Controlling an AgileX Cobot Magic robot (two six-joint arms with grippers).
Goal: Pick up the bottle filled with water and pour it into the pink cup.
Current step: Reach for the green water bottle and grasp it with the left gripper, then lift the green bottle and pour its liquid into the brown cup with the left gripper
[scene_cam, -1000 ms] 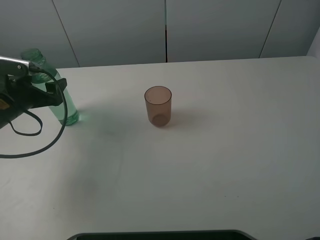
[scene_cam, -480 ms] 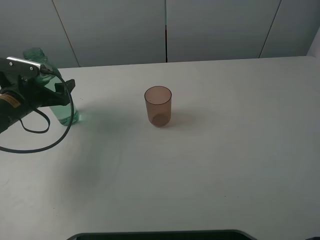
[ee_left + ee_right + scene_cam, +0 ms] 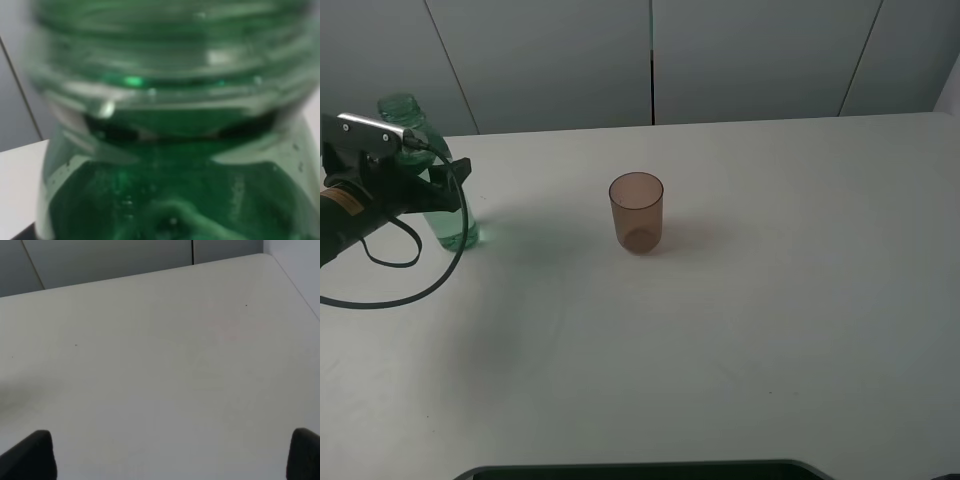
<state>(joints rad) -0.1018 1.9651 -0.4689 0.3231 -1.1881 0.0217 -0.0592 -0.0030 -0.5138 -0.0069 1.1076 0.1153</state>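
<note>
Bottle [image 3: 456, 226] stands upright near the table's [image 3: 770, 320] far left edge in the high view, well apart from the cup [image 3: 636, 212], which stands upright and alone near the middle. The left gripper [image 3: 450, 185] reaches in from the left with its dark fingers on either side of the bottle's midsection, and a black cable [image 3: 415, 288] loops below it. Whether the fingers press the bottle or only flank it cannot be told here. The right gripper does not show in this view.

The left wrist view is filled by the bottle [image 3: 165, 150], very close and blurred: ribbed neck above, green shoulder below. The fingers are out of sight, so the grip stays unclear.

The right wrist view alone shows the right gripper [image 3: 167, 455], its fingertips [image 3: 30, 455] spread wide over bare table [image 3: 160, 340], holding nothing.
</note>
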